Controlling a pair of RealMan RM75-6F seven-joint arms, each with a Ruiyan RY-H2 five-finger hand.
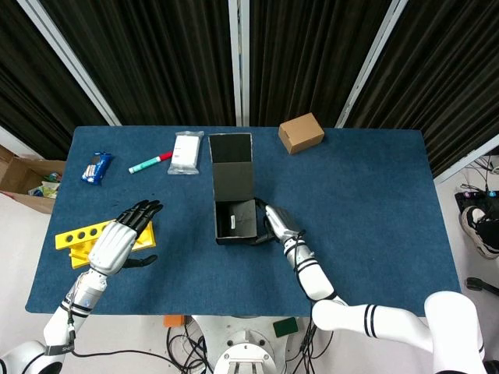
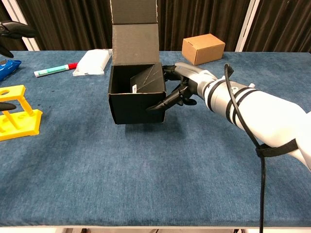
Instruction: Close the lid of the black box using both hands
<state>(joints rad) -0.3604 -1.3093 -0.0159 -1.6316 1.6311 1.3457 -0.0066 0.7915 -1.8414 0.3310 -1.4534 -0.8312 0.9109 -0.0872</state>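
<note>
The black box stands mid-table with its lid swung open and standing up at the far side. Inside lies a dark item with a white label. My right hand rests against the box's right wall, fingers spread along it, one reaching the front right corner; it holds the box by its right end. My left hand hovers far to the left over a yellow holder, fingers apart and empty. Only its dark fingertips show in the chest view.
A yellow holder sits under the left hand. At the back lie a blue snack packet, a green-red marker, a white packet and a brown carton.
</note>
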